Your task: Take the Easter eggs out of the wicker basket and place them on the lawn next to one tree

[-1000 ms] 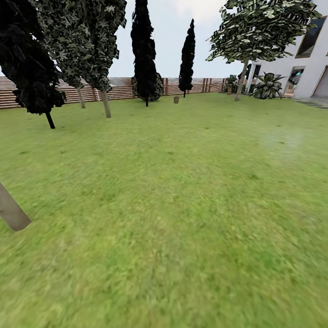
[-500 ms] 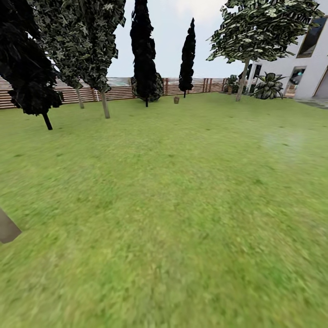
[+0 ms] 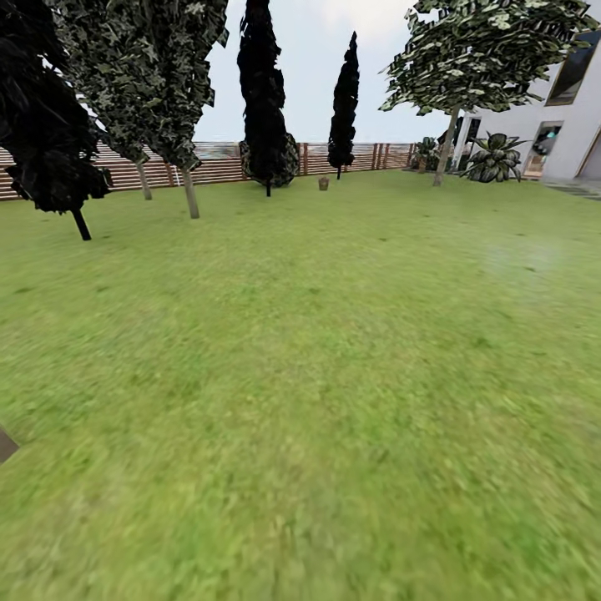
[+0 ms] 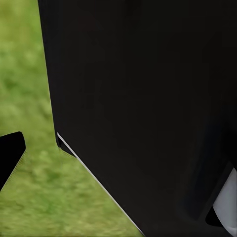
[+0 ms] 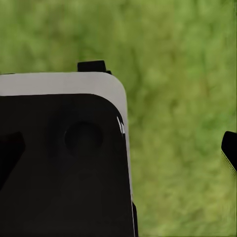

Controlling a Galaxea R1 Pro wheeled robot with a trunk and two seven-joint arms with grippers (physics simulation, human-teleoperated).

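while the head view looks across the lawn [image 3: 317, 351] to the far end of the garden, the wicker basket [image 3: 323, 183] shows as a small brown shape on the grass, far off near the slatted wooden fence [image 3: 217, 163], just right of a dark columnar tree [image 3: 265, 92]. it is too small to tell whether any eggs lie in it. a leafy tree [image 3: 476, 58] with a pale, thin-looking trunk stands at the far right beside the white house [image 3: 568, 108]; other trees stand along the far left. a sliver of grey-brown trunk [image 3: 4, 445] cuts the left edge of the view, near the robot.

the wrist views give what the head view lacks: close grass and robot parts. the left wrist view has a large black body [image 4: 148, 108] over most of the picture, with grass at one side and a dark fingertip [image 4: 11, 150] at the edge. the right wrist view has a black and white housing [image 5: 64, 158] over grass, with dark tips [image 5: 229, 148] at both sides. whether either pair of jaws is wide or narrow cannot be told.

against the earlier head pictures, the near trunk at the left edge has slid almost out of view and the left trees sit lower and further left, so the camera has moved forward; the basket keeps its place by the fence.
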